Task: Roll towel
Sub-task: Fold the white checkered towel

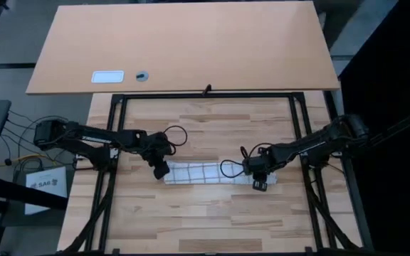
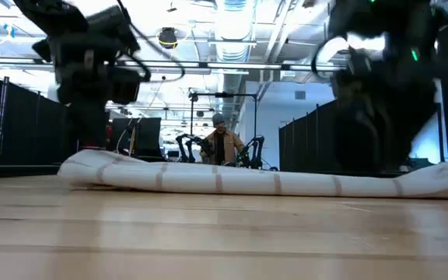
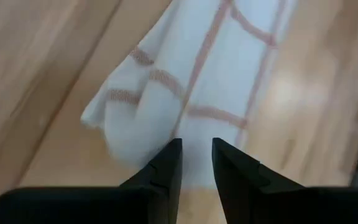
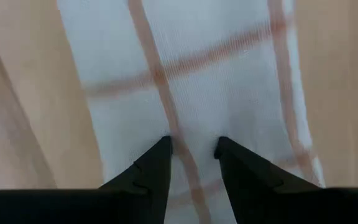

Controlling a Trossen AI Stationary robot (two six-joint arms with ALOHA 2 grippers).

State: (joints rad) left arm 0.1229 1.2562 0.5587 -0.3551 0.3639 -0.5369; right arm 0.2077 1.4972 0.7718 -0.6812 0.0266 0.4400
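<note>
Towel [image 1: 216, 173]: rolled strip between grippers; left gripper [image 1: 161, 171] and right gripper [image 1: 260, 184] narrowly parted at its ends; grip unclear.

Towel [image 1: 212, 173]: white cloth, thin reddish-brown check lines. Folded or rolled into long narrow strip, laid flat on wood tabletop, lengthwise left to right, just below frame centre in high view. Left end slightly bulged in low view.

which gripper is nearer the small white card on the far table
Left. The left gripper sits at the towel's left end, below the white card; the right gripper is at the opposite end.
</note>
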